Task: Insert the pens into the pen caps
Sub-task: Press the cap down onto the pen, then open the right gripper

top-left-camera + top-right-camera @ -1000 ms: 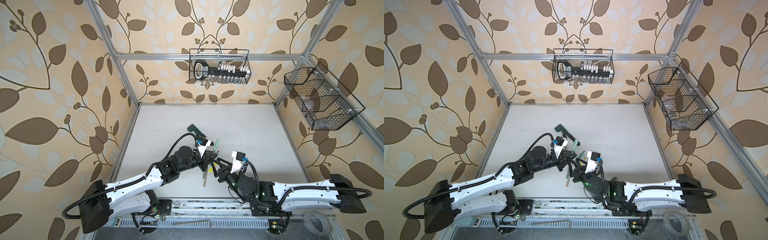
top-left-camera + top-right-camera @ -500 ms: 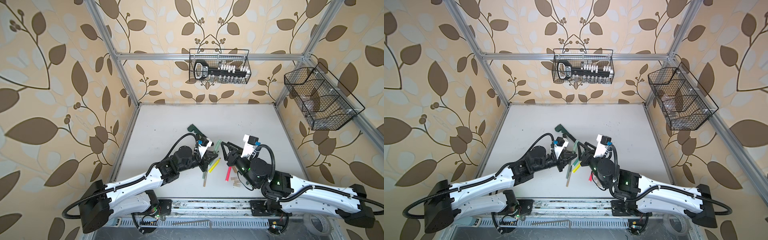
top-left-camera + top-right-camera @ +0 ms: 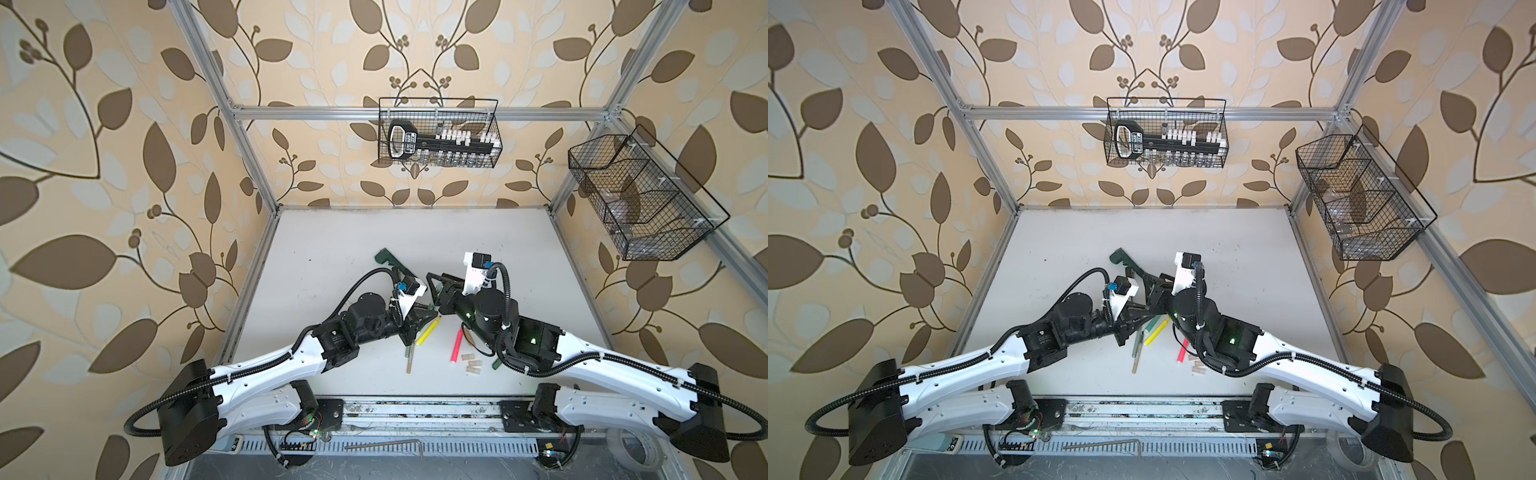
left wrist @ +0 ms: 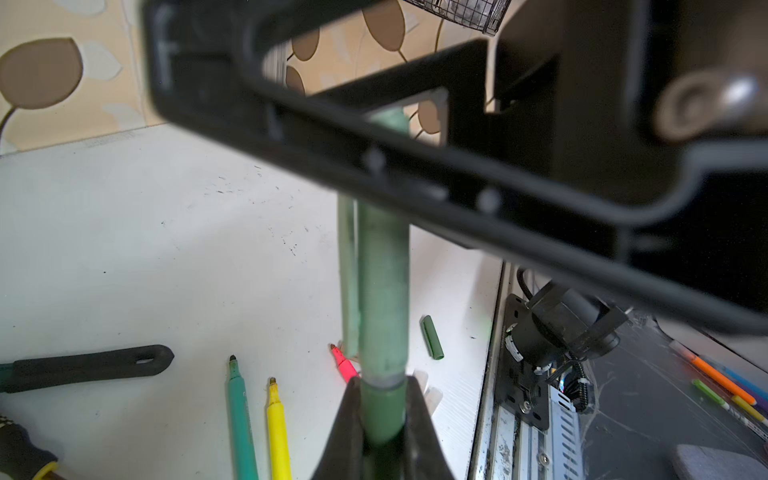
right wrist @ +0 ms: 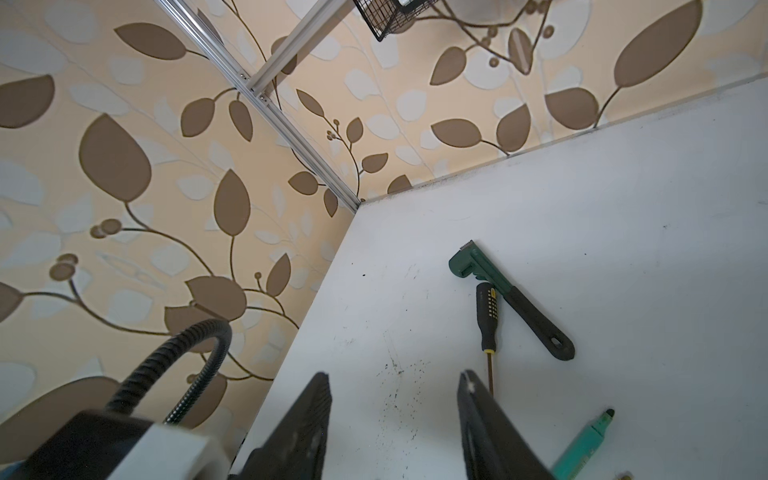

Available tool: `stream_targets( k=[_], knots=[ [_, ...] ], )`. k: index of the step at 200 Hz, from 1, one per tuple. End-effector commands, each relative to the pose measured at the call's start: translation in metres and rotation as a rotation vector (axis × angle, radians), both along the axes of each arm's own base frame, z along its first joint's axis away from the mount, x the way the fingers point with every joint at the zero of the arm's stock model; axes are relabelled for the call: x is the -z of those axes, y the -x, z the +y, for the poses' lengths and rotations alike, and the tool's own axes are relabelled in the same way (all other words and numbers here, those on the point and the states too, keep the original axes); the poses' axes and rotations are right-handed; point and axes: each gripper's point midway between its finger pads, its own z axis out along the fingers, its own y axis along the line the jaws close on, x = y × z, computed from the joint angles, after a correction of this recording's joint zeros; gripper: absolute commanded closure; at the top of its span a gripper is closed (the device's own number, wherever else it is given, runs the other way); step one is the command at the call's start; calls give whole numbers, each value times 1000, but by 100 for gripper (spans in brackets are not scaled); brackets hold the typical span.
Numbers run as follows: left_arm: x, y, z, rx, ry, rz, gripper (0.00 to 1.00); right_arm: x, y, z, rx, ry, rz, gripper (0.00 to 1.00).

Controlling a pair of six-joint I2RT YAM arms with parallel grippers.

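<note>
- Swinging up off the near edge of the table [image 3: 374, 249], right tool [image 5: 394, 374] now hangs farther back, jaws apart, empty.
- Near edge: pale caps [image 3: 467, 356], pink pen [image 3: 457, 347] and yellow pen [image 3: 429, 331] lie loose, uncapped.
- Left tool [image 4: 382, 380] clamps grey-green pen [image 4: 382, 291], seemingly capped; most remain.

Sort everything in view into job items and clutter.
Job: grey-green pen in the left fingers; teal green pen; yellow pen; pink pen; dark green cap; three beige caps.
Clutter: green wrench; screwdriver; hex key; tape roll.
</note>
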Motion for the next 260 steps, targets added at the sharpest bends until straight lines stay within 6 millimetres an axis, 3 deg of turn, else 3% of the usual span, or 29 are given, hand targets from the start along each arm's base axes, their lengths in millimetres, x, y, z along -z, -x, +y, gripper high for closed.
stream_targets(
  k=[1,58,154,228,260],
  knots=[
    [-33,6,-4,34,69,-78,100,-8,-2,11,-38,-8,11,56],
    [-32,6,-4,30,68,-75,100,3,-3,25,-72,7,42,100],
    [-35,1,3,-15,79,-86,100,41,42,32,-158,-27,27,100],
    [-42,-5,20,-99,77,-147,100,65,78,64,-245,-67,44,100],
    [-53,-17,38,-219,106,-171,100,67,91,70,-258,-98,45,100]
  ],
)
